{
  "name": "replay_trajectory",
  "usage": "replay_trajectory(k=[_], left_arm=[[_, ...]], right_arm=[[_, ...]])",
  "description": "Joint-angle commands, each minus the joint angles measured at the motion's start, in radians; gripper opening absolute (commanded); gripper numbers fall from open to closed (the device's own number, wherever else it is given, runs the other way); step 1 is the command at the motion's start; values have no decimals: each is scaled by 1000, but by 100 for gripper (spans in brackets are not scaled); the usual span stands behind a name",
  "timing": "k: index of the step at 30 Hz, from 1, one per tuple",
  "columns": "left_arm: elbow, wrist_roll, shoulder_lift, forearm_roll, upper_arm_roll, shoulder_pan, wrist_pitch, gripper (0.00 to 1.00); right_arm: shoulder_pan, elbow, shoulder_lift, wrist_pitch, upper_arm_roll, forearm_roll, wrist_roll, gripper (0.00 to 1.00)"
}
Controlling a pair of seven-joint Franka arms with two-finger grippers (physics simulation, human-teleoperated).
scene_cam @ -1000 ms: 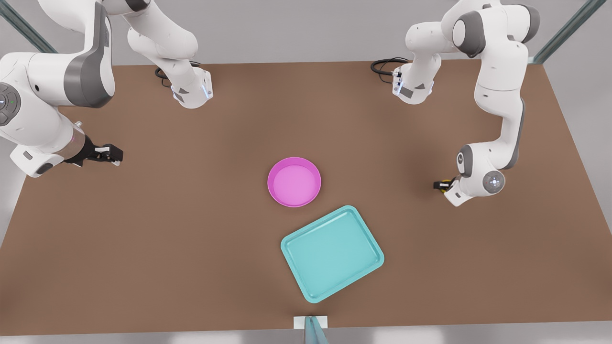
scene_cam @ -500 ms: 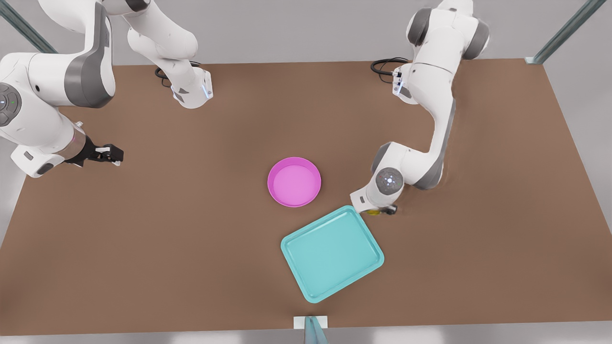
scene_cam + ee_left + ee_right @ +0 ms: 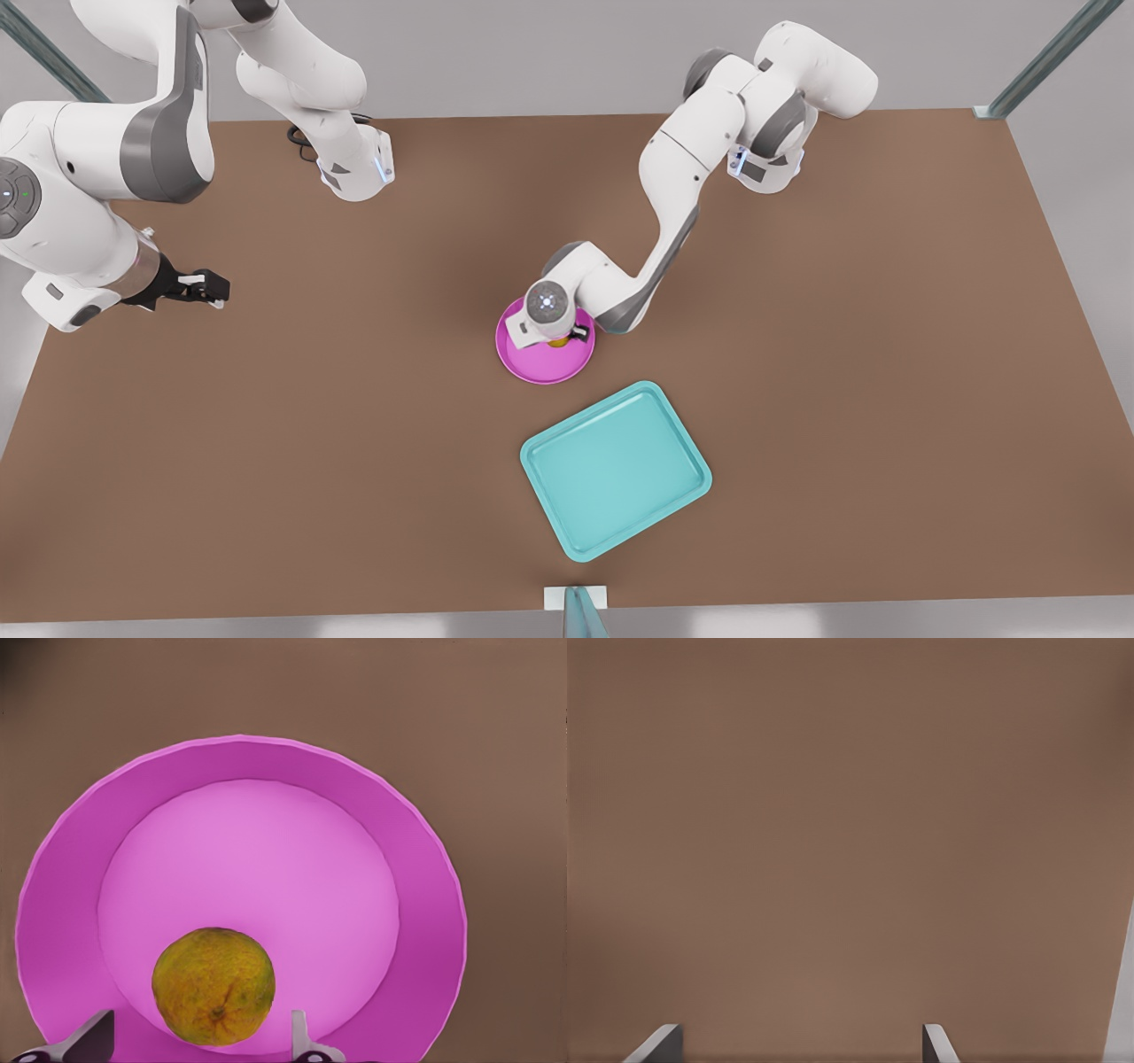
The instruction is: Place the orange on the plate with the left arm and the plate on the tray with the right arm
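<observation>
No readable text — no labels, no numbers.

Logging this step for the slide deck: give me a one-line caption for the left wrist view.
Orange between the left end effector's open fingers, over the pink plate on the brown table.

Brown table [image 3: 354,461] against pale grey wall [image 3: 532,53], metal struts [image 3: 1045,58].

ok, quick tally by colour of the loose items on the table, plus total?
Pink: 1, the plate.
Turquoise: 1, the tray.
Yellow-orange: 1, the orange, over the plate between the left gripper fingers.
Total: 3.
The right gripper waits over bare table at the front view's left.
</observation>
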Motion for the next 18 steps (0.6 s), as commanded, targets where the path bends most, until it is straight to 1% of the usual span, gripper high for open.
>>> replay_trajectory(k=[1, 3, 4, 6, 7, 8, 9, 10, 11, 12, 13, 14, 15, 16, 17, 18], left_arm=[[-2, -335, -30, 0, 17, 1, 2, 100], [7, -147, -302, -3, 221, 21, -527, 100], [10, 37, -400, -2, 382, 21, -717, 100], [34, 221, -471, -3, 601, 21, -843, 100], [85, 388, -465, -5, 702, 22, -895, 100], [85, 401, -474, -12, 738, 31, -889, 100], [80, 370, -527, -25, 539, 241, -886, 100], [68, 277, -570, 12, 244, 476, -862, 100], [-89, 223, -688, 74, 57, 622, -677, 100], [-185, 229, -756, 80, 57, 626, -562, 100], [-170, 251, -751, 83, 58, 628, -565, 100], [-66, 246, -667, 95, 55, 630, -597, 100], [-10, 251, -617, 98, 57, 630, -644, 100], [11, 257, -600, 97, 58, 630, -654, 100], [2, 264, -597, 77, 52, 630, -656, 100], [2, 260, -584, 40, 54, 630, -685, 100]], right_arm=[[0, 0, -1, -2, 1, 0, 0, 100], [0, 0, -1, -2, 1, 0, 0, 100], [0, 0, -1, -2, 1, 0, 0, 100], [0, 0, -1, 0, 1, 0, 0, 100], [0, 0, 0, 0, 1, 0, 0, 100], [0, 0, -1, -2, 1, 0, 0, 100], [0, 0, -1, -2, 1, 0, 0, 100], [0, 0, 0, -2, 1, 0, 0, 100], [0, 0, -1, -2, 1, 0, 0, 100], [0, 0, -1, -2, 1, 0, 0, 100], [0, 0, 0, -2, 2, 4, 0, 100], [14, 0, 26, -5, 10, 11, -3, 100], [38, -6, 75, -15, 33, 48, -15, 100], [21, -4, 210, -60, 30, 280, -93, 100], [64, -9, 298, -51, 34, 318, -75, 100], [120, -15, 422, 76, 36, 327, -83, 100]])
